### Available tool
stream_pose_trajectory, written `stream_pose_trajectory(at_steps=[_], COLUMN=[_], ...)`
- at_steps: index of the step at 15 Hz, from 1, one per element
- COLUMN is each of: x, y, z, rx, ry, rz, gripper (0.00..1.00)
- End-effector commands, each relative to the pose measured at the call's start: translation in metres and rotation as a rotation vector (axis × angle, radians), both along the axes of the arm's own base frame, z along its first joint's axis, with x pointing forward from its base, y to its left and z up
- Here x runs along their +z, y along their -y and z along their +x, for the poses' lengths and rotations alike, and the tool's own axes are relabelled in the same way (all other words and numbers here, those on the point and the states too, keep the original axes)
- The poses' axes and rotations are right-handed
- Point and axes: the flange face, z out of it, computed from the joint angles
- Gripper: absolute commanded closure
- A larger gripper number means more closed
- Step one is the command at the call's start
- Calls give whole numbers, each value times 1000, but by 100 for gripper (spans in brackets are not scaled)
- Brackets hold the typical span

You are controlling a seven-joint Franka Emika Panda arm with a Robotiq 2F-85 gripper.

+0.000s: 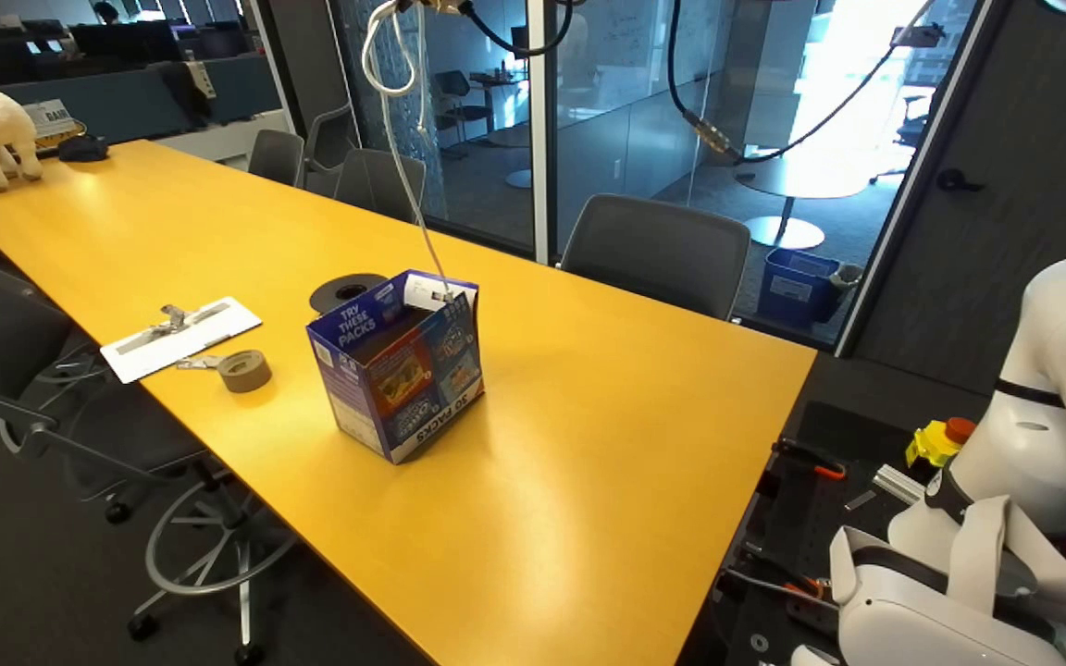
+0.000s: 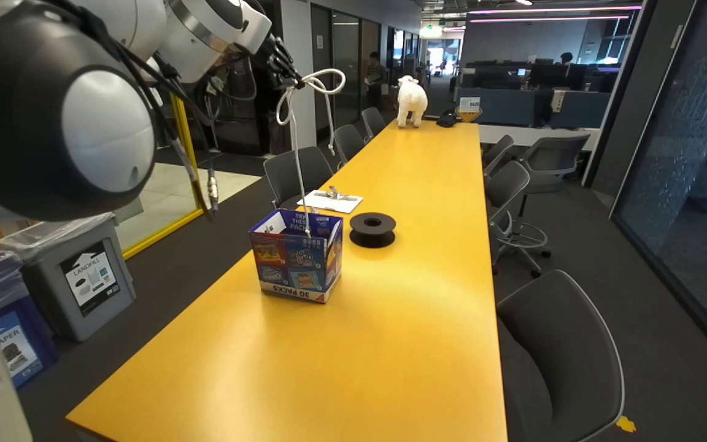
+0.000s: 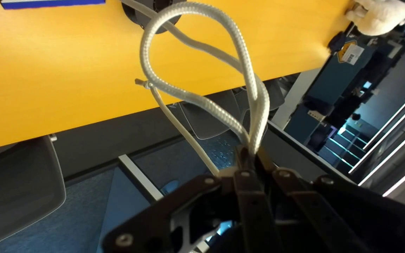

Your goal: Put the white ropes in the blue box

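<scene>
the gripper (image 3: 252, 157) is clenched on white rope (image 3: 261, 112), held high over the yellow table (image 2: 402, 344). the wrist view shows this pinch up close but only a coloured strip of the blue box (image 2: 295, 264); both exterior views show the box whole, standing open-topped on the table, its "30 packs" print upside down. there the rope's longer strand comes down to the box's rim; whether its tip is inside cannot be told. in an exterior view a brown tape roll (image 1: 244, 371) shows; in an exterior view, a landfill bin (image 2: 86, 279). counted: one box, one tape roll, one clipboard (image 1: 179, 340), one black spool (image 2: 372, 230), one toy sheep (image 2: 412, 101), two hanging strands, from one rope or two unclear.
</scene>
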Motion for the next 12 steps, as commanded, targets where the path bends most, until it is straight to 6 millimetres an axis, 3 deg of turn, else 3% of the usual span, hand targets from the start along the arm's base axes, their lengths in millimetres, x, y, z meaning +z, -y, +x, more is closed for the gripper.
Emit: stream_pose_trajectory(at_steps=[1, 7, 12], x=[18, 12, -28], y=[-7, -14, -21], z=[19, 40, 60], rx=[-47, -59, -10], ry=[48, 52, -37], rz=[-14, -46, -19], gripper=[98, 98, 98])
